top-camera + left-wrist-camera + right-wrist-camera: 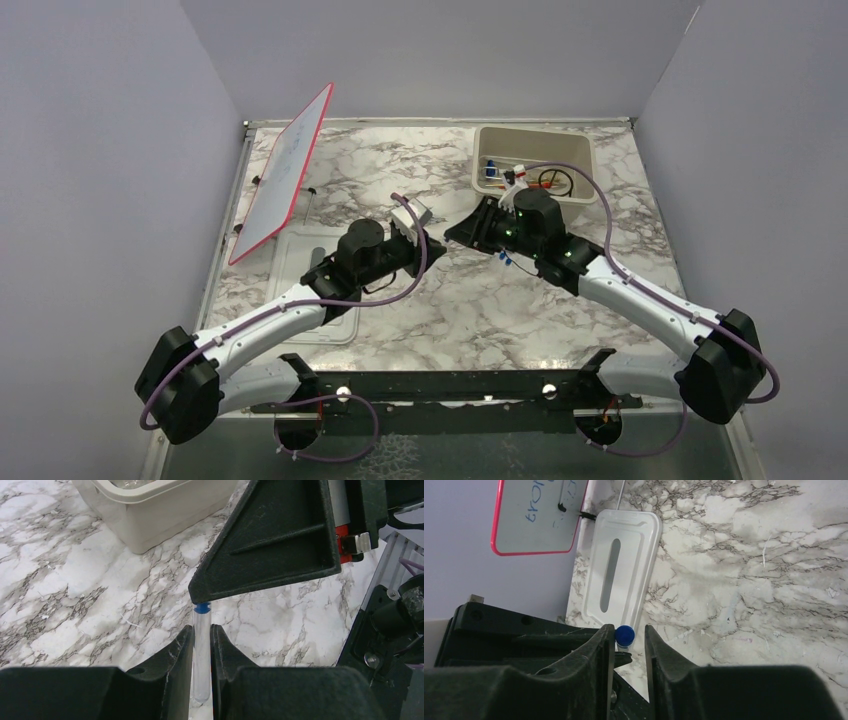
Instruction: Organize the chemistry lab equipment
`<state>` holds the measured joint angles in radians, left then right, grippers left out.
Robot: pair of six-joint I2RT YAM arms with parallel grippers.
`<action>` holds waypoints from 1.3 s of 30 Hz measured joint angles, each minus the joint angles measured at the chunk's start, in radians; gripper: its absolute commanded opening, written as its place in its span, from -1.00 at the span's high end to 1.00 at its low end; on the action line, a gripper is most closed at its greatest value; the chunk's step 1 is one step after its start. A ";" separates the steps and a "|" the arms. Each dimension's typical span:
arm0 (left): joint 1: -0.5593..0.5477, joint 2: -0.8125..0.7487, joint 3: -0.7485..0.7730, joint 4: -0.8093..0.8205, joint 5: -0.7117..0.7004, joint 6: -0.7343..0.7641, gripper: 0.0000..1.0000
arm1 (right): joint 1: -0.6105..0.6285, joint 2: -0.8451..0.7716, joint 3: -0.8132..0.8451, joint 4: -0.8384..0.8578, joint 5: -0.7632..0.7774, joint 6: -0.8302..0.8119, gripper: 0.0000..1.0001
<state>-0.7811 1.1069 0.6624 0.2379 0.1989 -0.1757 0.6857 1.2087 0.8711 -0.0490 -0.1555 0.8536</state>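
My left gripper (202, 647) is shut on a thin clear blue-capped tube (202, 630), held by its lower half with the cap pointing away. My right gripper (626, 632) is open around that tube's blue cap (625, 635); the cap sits against one finger with a gap to the other. In the top view the two grippers meet at mid-table, left (432, 243) and right (455, 235), and the tube's blue cap shows as a small spot between them. The beige tub (530, 130) holds the black wire ring (556, 181), an orange-red stick and more blue-capped tubes.
The slotted lid (318, 300) lies flat under the left arm and also shows in the right wrist view (634, 555). The red-framed white board (285, 175) leans at the back left. The tub's wall (150, 520) stands just beyond the grippers.
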 measured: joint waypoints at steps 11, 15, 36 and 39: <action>-0.002 -0.019 -0.005 0.000 0.001 0.000 0.62 | -0.011 0.002 0.000 0.018 -0.084 0.003 0.51; -0.002 -0.025 -0.005 0.000 0.001 0.000 0.51 | -0.018 0.002 0.000 0.023 -0.108 0.004 0.62; -0.002 -0.167 0.007 -0.135 -0.235 -0.109 -0.42 | -0.022 -0.227 0.041 -0.192 0.427 -0.353 0.70; -0.003 -0.169 0.028 -0.166 -0.262 -0.122 -0.43 | -0.023 -0.270 0.044 -0.245 0.576 -0.377 0.69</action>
<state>-0.7837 0.9382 0.6903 0.0715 -0.0631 -0.2974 0.6628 0.9386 0.9150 -0.2939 0.4210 0.4767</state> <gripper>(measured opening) 0.705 0.174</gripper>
